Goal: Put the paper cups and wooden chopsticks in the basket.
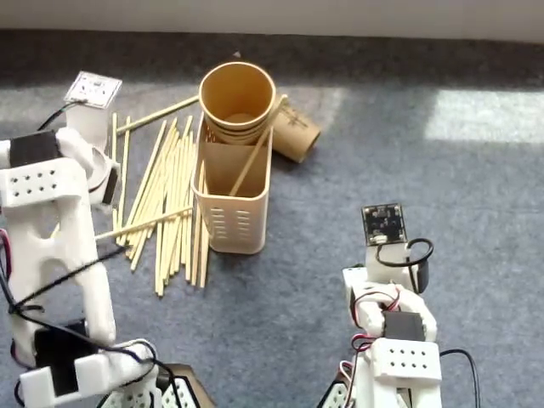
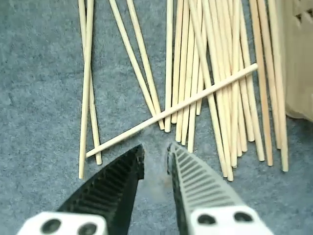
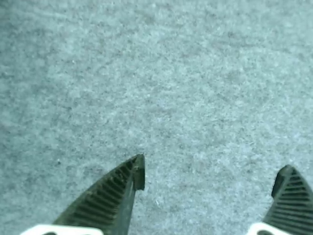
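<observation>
left jaws ajar near chopsticks [image 2: 215,73]; basket [image 2: 299,58] cut off.

Legend: you see pale-wood chopsticks [image 2: 215,73], tan paper cups [image 1: 246,127], a cream slotted basket [image 1: 234,223], mottled grey-blue carpet [image 1: 408,170]; your left gripper [image 2: 155,152] is ribbed, half black, half white.

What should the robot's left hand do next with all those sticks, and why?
Probably the left hand should dip a little forward and down over the slanted chopstick, then close on it. That stick lies on top of the pile, right ahead of the hand's slightly parted tips, and it is not yet in the basket.
</observation>
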